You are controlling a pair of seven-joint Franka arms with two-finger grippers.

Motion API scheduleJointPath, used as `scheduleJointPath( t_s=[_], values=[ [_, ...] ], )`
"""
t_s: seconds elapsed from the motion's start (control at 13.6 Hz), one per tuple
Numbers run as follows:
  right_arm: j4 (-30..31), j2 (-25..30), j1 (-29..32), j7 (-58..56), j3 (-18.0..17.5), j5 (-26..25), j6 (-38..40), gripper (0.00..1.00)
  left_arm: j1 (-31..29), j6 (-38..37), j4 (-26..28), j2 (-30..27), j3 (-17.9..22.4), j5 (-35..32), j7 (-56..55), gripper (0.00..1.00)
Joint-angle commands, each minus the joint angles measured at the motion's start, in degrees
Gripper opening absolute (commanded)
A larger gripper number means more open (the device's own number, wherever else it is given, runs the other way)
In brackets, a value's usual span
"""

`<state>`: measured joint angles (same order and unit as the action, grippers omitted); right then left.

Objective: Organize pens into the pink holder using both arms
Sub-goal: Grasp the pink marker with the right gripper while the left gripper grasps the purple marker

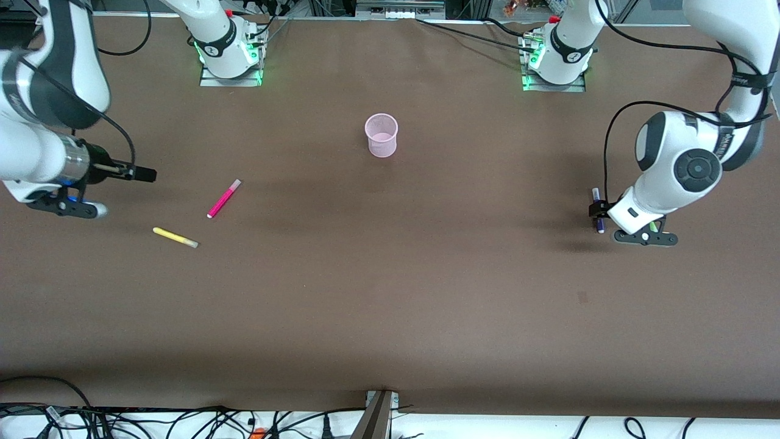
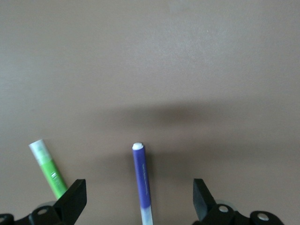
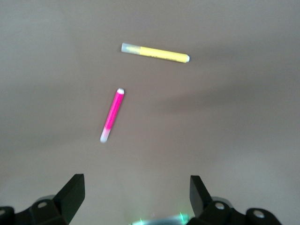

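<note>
Your left pincer (image 2: pixel 138 206) hangs low over the worktop (image 1: pixel 390 292) at the left arm's end, its jaws spread wide with nothing between the pads yet; the purple pen (image 2: pixel 142 183) lies flat right between them, its long axis running along the wrist camera's line of sight and so across the line on which the jaws close, which suits a grasp across the barrel; its purple tip points away from the wrist and its pale end sits back under the pincer. The green pen (image 2: pixel 49 169) lies just beside it, tilted, partly under one finger, so you should close on the purple one alone. Your right pincer (image 3: pixel 136 201) is moving, also open and empty, over the right arm's end; the magenta pen (image 1: pixel 223 199) and the yellow pen (image 1: pixel 175 237) lie near it, apart from each other, the yellow one nearer the front camera. The pink holder (image 1: pixel 381 136) stands upright and empty mid-worktop, well apart from every pen; the left arm looks best placed for the purple pen.
</note>
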<state>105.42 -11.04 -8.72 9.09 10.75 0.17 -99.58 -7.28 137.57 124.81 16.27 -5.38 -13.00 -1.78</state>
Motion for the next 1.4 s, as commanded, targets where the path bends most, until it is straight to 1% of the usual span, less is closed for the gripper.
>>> scheduleJointPath(
  t_s=[0.0, 0.15, 0.22, 0.37, 0.52, 0.59, 0.74, 0.81, 0.88, 0.96, 1.03, 1.18, 1.25, 1.33],
  values=[
    [7.4, -1.2, -0.5, 2.7, -0.4, -0.4, -9.7, 0.99, -2.5, 5.3, 3.6, 0.7, -0.4, -2.6, 1.3, 1.00],
    [7.7, -4.4, -2.7, 6.9, -0.5, -0.4, -14.0, 0.99, -2.6, 5.9, 3.1, 4.4, -0.4, -2.5, 1.1, 1.00],
    [7.8, -5.9, -4.1, 9.0, -0.4, -0.5, -16.2, 0.99, -3.3, 7.5, 2.7, 6.1, -0.4, -2.5, 1.1, 1.00],
    [7.8, -9.2, -4.3, 10.0, -0.4, -0.3, -20.1, 0.99, -3.4, 11.3, 2.5, 7.6, -0.4, -2.5, 1.1, 1.00],
    [8.2, -12.6, -4.3, 10.6, -0.5, -0.3, -25.1, 0.99, -3.4, 11.4, 1.5, 8.3, -0.4, -2.6, 1.1, 0.99],
    [8.9, -13.8, -4.3, 10.6, -0.4, -0.3, -27.8, 0.99, -3.4, 11.4, 1.5, 8.6, -0.4, -2.6, 1.1, 0.88],
    [11.5, -15.8, -4.1, 10.6, -0.4, -0.3, -34.5, 0.98, -3.6, 11.4, 1.5, 9.4, -0.3, -2.6, 1.1, 0.79],
    [12.5, -16.9, -4.1, 11.1, -0.5, 0.1, -37.9, 0.98, -3.9, 11.4, 1.5, 9.8, -0.3, -2.6, 1.2, 0.71],
    [13.1, -17.6, -4.2, 12.6, -0.5, 0.2, -39.6, 0.98, -4.0, 11.4, 1.5, 9.9, -0.3, -2.6, 1.1, 0.65],
    [13.1, -17.8, -4.3, 14.0, -0.5, 0.2, -39.6, 0.98, -4.0, 11.4, 1.5, 10.1, -0.3, -2.6, 1.1, 0.60],
    [13.1, -17.8, -4.4, 14.9, -0.5, 0.2, -39.5, 0.98, -4.0, 11.4, 1.3, 10.2, -0.3, -2.6, 1.2, 0.58],
    [13.7, -17.4, -4.4, 17.2, -0.6, 0.2, -38.6, 0.97, -4.0, 11.4, 1.1, 10.2, -0.3, -2.6, 1.2, 0.39],
    [13.7, -17.2, -4.4, 18.4, -0.6, 0.2, -37.8, 0.94, -4.0, 11.4, 1.1, 10.2, -0.3, -2.6, 1.3, 0.26],
    [13.8, -17.2, -4.4, 19.3, -0.7, 0.4, -37.2, 0.93, -4.0, 11.4, 1.1, 10.2, -0.3, -2.6, 1.3, 0.18]
  ],
)
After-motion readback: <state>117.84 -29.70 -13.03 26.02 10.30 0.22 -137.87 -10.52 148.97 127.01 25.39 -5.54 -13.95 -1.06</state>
